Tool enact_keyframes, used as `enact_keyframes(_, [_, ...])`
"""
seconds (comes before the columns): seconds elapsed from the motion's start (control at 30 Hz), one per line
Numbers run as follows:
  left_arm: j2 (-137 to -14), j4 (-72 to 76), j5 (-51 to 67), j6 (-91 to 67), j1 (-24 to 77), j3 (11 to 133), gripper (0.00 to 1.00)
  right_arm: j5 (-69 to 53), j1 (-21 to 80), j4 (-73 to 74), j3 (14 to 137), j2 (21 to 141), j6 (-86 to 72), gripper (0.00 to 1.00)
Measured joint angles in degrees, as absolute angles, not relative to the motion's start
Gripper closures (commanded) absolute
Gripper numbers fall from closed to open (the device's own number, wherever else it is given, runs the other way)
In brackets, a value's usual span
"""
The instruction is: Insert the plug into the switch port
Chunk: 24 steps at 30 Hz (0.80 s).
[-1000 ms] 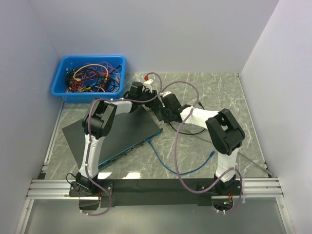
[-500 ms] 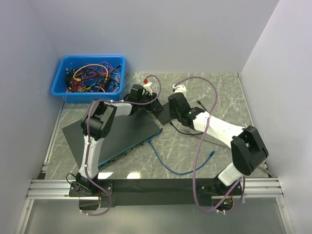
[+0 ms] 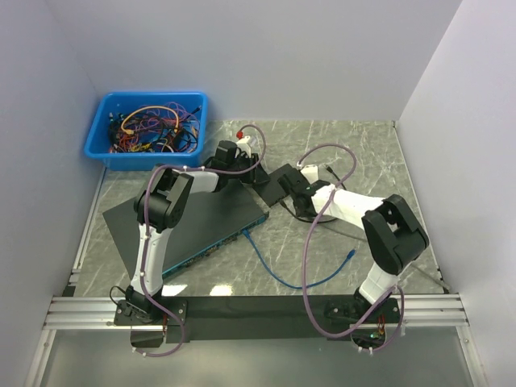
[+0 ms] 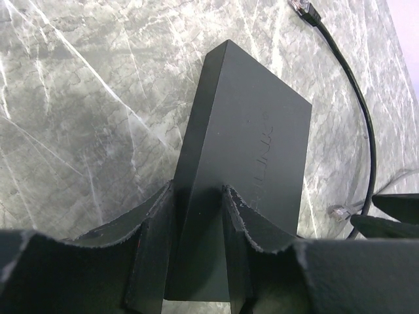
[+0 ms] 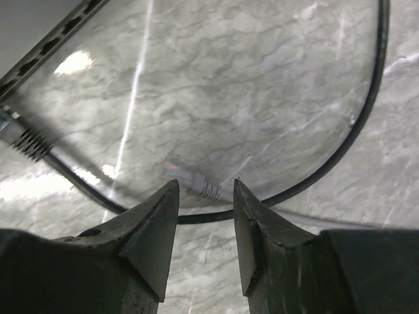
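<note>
My left gripper (image 4: 198, 190) is shut on the near end of a small black switch box (image 4: 249, 144) that lies on the marble table. In the top view the box (image 3: 272, 185) sits just right of the left gripper (image 3: 251, 173). My right gripper (image 5: 205, 185) is open and low over the table. A grey cable's clear plug (image 5: 196, 185) lies on the table between and just beyond its fingertips, not gripped. In the top view the right gripper (image 3: 286, 187) is close beside the box's right side.
A large black network switch (image 3: 189, 226) with a blue front lies left of centre, and a blue cable (image 3: 278, 270) is plugged into it. The small box's port row shows in the right wrist view (image 5: 52, 39). A black cable (image 4: 357, 98) loops right of the box. A blue bin (image 3: 149, 129) of cables stands at back left.
The right arm has swung: its elbow went out to the right, then drew partly back in, and the gripper moved across to beside the small box. The left gripper has stayed on the box.
</note>
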<state>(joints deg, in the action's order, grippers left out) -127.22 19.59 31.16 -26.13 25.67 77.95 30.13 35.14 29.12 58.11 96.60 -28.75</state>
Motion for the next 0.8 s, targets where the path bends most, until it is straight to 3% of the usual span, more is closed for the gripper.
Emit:
enact_keyframes(0.5, [-127.2,21.5,31.2,-26.7,25.5,77.0,0.62,26.7,31.8,29.0,60.8,101.8,-28.6,0.53])
enact_keyframes(0.8, [-127.2,21.8,31.4,-26.9,25.4,77.0,0.63,20.7,31.7,26.6,57.1,97.1,-27.4,0.53])
